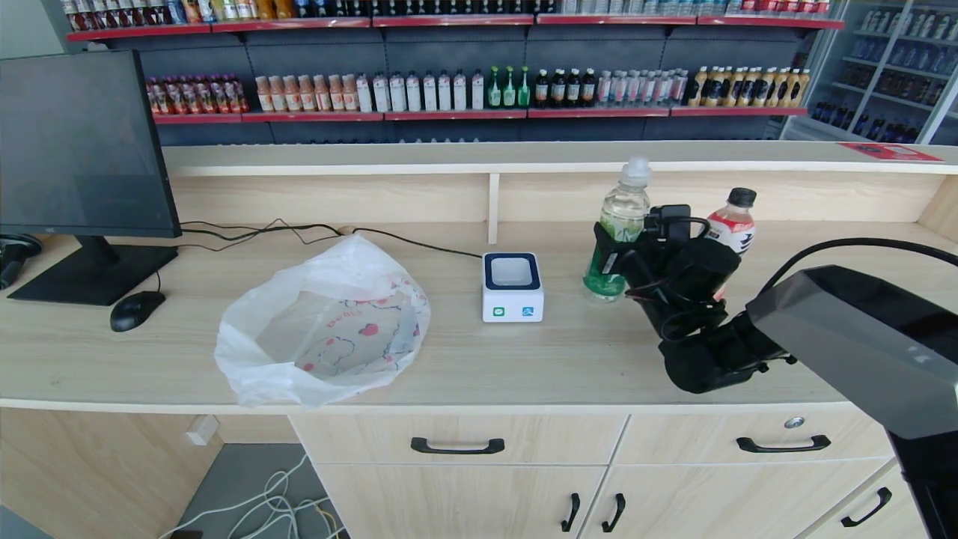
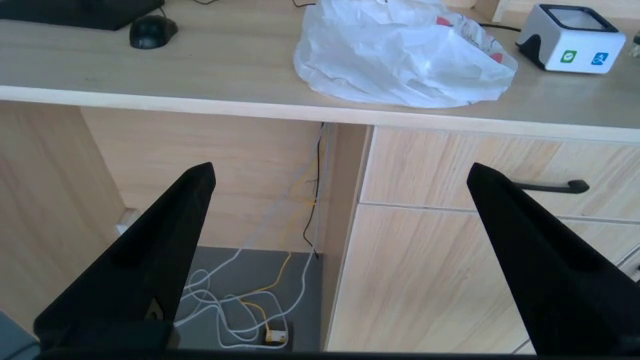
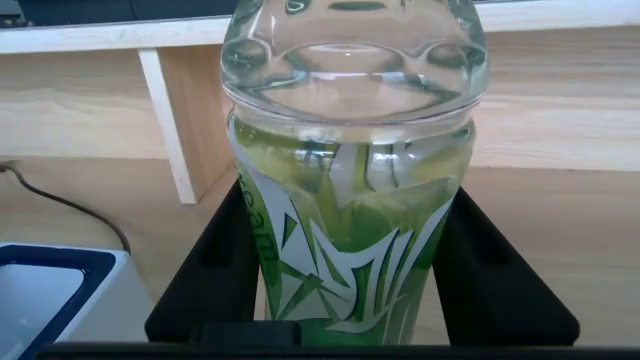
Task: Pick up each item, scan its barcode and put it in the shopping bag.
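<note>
Clenching the green-label bottle, which stands on the worktop right of centre in the head view, the right claw should lift it straight up, keep it upright, and present its barcode squarely to the scanner at centre frame.

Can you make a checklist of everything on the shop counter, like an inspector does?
Surface: wooden counter, no spills seen.
Job's things: white scanner mid-counter; open bag left of it; green bottle and black-capped bottle standing right of it.
Clutter: monitor and mouse, far left.
Hands: right hand shut on the green bottle; left hand open, low before the cabinet.
Cables: black cable toward the scanner; wires on the floor.
Surroundings: drink shelves behind.
</note>
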`<state>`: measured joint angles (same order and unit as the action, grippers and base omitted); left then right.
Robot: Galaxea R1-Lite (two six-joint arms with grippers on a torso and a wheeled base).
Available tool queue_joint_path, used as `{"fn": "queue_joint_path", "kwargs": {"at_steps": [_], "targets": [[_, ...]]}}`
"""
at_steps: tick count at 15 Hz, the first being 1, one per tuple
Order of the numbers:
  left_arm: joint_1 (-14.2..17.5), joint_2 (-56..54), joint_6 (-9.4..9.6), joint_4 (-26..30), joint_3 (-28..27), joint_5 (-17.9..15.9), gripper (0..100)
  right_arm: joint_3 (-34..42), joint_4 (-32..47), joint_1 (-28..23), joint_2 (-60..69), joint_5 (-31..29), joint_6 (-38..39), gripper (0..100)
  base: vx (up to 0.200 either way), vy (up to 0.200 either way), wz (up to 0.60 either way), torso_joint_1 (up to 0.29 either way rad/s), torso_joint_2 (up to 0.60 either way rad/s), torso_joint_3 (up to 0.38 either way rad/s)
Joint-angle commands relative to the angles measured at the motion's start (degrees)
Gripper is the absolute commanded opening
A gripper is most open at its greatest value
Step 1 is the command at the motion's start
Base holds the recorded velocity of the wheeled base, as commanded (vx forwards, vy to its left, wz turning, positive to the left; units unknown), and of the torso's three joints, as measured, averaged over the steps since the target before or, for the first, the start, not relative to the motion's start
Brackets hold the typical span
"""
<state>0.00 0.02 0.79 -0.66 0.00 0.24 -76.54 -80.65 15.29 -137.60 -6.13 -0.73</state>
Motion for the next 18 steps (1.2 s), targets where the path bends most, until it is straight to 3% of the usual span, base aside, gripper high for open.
{"fn": "queue_joint_path", "kwargs": {"at_steps": [1, 7, 12, 18], "targets": [[0.00, 0.06, 0.00, -0.04, 0.00, 0.02, 100, -0.01, -0.12, 0.01, 1.01, -0.02, -0.06, 0, 0.000, 0.000, 0.00, 0.000, 0.00, 0.000], [0.00, -0.02, -0.09, 0.04, 0.00, -0.07, 100, 0.78, -0.12, 0.09, 5.14, 0.42, -0.06, 0, 0.000, 0.000, 0.00, 0.000, 0.00, 0.000], [0.00, -0.02, -1.06, 0.31, 0.00, -0.07, 100, 8.08, -0.29, 0.53, 14.46, 0.33, -0.50, 0, 0.000, 0.000, 0.00, 0.000, 0.00, 0.000], [0.00, -0.02, -1.23, 0.57, 0.00, -0.16, 100, 31.11, -6.10, 3.61, 28.44, 0.24, -2.61, 0, 0.000, 0.000, 0.00, 0.000, 0.00, 0.000]]}}
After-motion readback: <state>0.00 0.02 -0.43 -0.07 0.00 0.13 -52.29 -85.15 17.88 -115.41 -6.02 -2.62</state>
